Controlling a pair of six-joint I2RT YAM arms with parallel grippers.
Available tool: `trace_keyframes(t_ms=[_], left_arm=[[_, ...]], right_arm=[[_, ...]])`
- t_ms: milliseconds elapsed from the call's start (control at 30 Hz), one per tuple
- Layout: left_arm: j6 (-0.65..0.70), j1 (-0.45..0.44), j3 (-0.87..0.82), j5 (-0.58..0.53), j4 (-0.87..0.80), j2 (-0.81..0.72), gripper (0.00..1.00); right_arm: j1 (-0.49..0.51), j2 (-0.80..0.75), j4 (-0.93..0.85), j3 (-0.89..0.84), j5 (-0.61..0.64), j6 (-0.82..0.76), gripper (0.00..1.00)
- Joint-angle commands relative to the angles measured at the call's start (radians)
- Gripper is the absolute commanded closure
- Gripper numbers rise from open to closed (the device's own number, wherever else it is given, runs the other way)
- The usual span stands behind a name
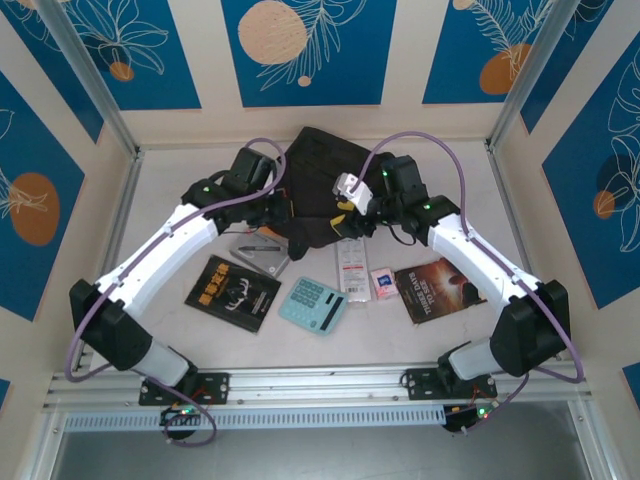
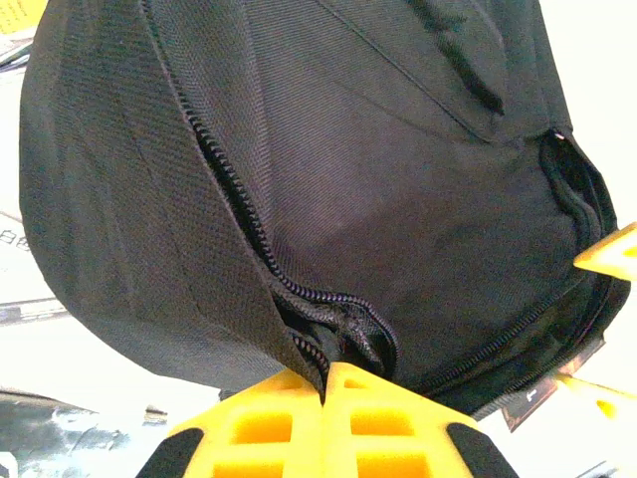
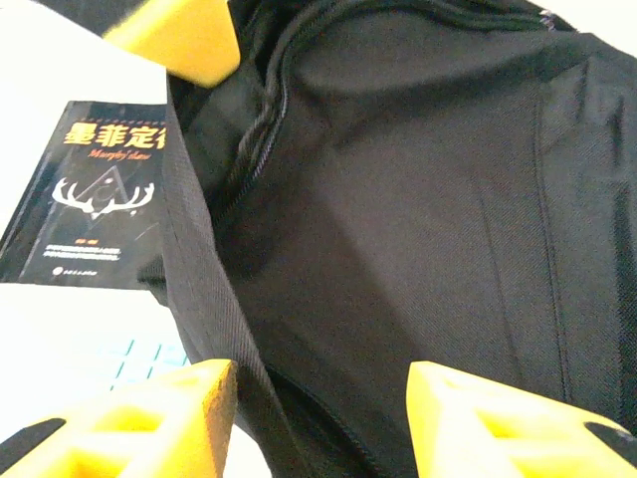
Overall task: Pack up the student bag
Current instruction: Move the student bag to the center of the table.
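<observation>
The student bag (image 1: 318, 165) lies at the far middle of the table (image 1: 340, 345), between the two arms, with a black book (image 1: 232, 292) and a calculator (image 1: 313, 305) nearer the front. The left gripper (image 2: 325, 393) is clenched on a fold of the bag's fabric right beside the zipper (image 2: 239, 214), likely to steady that edge so the mouth can be pulled wide. The right gripper (image 3: 320, 383) has its jaws apart, with the bag's other edge and a strap between them. It appears not yet to pinch the cloth, since the pads are cut off at the bottom of its wrist view. The bag's inside is dark, so whether anything is packed cannot be told. In that same view the bag's edge covers part of the black book.
</observation>
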Motion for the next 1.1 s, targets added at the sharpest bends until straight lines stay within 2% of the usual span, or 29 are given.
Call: trace_keyframes(t_ms=[0,133,233,500,733,900,1067], left_arm=[[0.071,0.014,-0.031,-0.009,-0.056,-0.043,1.00],[0.039,0.027,-0.133,0.085,-0.005,-0.080,1.00],[0.041,0.027,-0.202,0.125,0.013,-0.110,1.00],[0.042,0.027,-0.455,0.099,0.109,-0.232,1.00],[-0.023,0.027,-0.592,0.084,0.198,-0.263,1.00],[-0.057,0.026,-0.650,0.059,0.229,-0.272,1.00],[-0.102,0.027,-0.722,0.032,0.292,-0.301,1.00]], right_arm=[[-0.004,-0.025,-0.026,0.004,-0.107,-0.056,0.51],[0.007,-0.033,0.031,-0.038,-0.152,-0.024,0.52],[0.030,-0.053,0.056,-0.078,-0.166,-0.072,0.52],[0.075,0.012,-0.100,-0.032,-0.168,-0.301,0.48],[0.163,0.121,-0.135,-0.009,-0.099,-0.338,0.38],[0.203,0.166,-0.029,-0.026,-0.117,-0.226,0.37],[0.206,0.208,0.118,-0.025,-0.267,-0.014,0.39]])
